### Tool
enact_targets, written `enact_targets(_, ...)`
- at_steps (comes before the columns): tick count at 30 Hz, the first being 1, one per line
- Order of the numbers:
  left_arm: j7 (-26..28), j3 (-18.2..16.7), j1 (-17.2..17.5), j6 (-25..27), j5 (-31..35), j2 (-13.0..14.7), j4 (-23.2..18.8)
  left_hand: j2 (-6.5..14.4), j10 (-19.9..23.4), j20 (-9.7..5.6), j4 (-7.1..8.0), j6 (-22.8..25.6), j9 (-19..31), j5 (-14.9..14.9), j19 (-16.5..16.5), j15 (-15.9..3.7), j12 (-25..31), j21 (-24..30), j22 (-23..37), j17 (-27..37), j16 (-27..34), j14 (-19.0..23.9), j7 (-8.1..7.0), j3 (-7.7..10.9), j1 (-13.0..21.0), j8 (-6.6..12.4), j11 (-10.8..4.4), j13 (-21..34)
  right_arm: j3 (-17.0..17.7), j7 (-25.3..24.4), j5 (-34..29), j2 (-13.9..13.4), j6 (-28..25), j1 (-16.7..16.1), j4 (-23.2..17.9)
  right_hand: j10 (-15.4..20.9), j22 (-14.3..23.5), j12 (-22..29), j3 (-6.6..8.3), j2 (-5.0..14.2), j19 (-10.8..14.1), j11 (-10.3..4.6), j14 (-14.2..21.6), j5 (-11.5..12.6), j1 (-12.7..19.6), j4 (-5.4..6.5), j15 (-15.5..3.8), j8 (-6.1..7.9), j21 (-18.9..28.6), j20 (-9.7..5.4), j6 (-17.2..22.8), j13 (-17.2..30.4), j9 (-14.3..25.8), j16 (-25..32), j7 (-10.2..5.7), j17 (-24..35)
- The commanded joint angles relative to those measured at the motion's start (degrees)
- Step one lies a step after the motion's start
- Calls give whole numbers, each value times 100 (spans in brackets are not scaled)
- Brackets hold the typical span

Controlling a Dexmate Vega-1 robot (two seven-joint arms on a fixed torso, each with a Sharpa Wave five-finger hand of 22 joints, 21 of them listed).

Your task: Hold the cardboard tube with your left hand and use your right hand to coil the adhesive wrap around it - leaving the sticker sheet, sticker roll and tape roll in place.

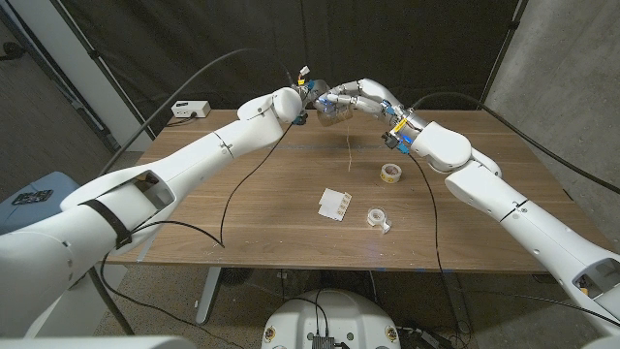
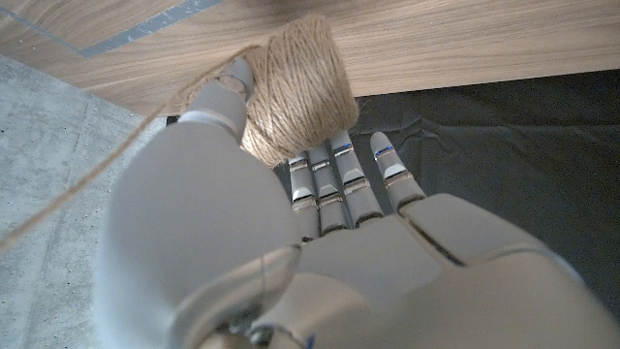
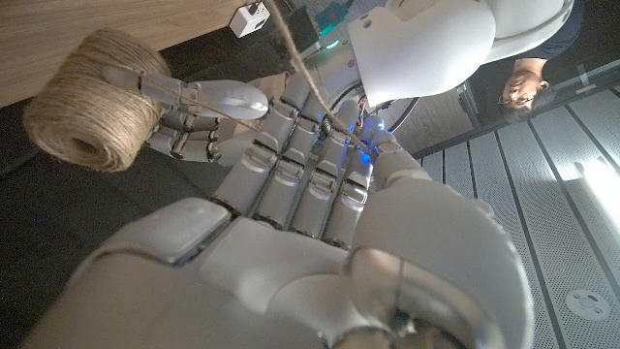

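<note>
Left hand [image 2: 291, 242] around twine spool [image 2: 295, 92]; no legible writing

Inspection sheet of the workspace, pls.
Surface: brown wooden table, bare wood.
Job's things: brown jute twine spool instead of a tube; loose twine strand.
Clutter: white sticker sheet, clear tape roll, yellowish roll, white box.
Hands: left robot hand grips spool; strand crosses right robot hand, grip unclear.
Cables: black cable across table.
Surroundings: black curtain, concrete wall.
</note>
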Motion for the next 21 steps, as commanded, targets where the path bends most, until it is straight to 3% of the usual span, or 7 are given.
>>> enact_targets(1,23,55,78,-47,248,-43,-51,631,63,-15,38,308,469,28,18,-27,30,30,8,19,15,5,23,27,168,139,-75,501,17,-58,-10,114,61,85,-67,70,26,-8,39,25,35,-7,68,-7,-18,6,-652,-15,56,-385,26,19,19,14,11,30)
enact_targets(21,-63,83,172,-226,405,-57,-110,632,62,-19,19,346,493,18,21,-40,33,40,6,21,22,16,-4,29,194,149,-78,514,81,-155,-65,156,13,225,-70,93,30,-31,61,22,32,-4,88,-8,-19,4,-657,-37,76,-381,35,27,27,12,30,61)
